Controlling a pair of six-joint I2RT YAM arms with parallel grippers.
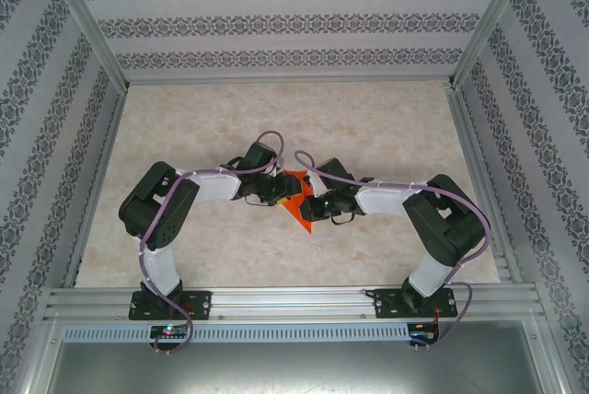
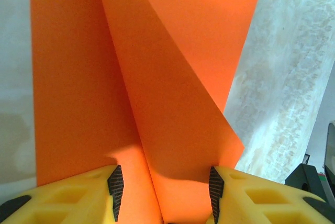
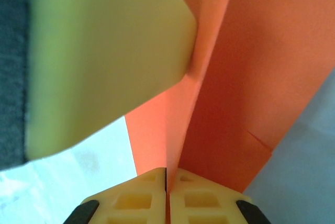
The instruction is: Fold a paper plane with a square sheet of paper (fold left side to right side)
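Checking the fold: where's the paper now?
The paper lies near the centre of the top view, between the grippers; the right gripper is shut on it, the left gripper open astride it.

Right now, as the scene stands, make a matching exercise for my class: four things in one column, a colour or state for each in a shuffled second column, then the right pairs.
Column one:
1. left end effector
2. right end effector
3. sheet of paper
4. table

Column two:
A. pale, marbled
B. jaws pinched shut on a thin fold
C. bright orange, creased
D. jaws apart, the sheet between them

Pairs: 1-D, 2-B, 3-C, 4-A.
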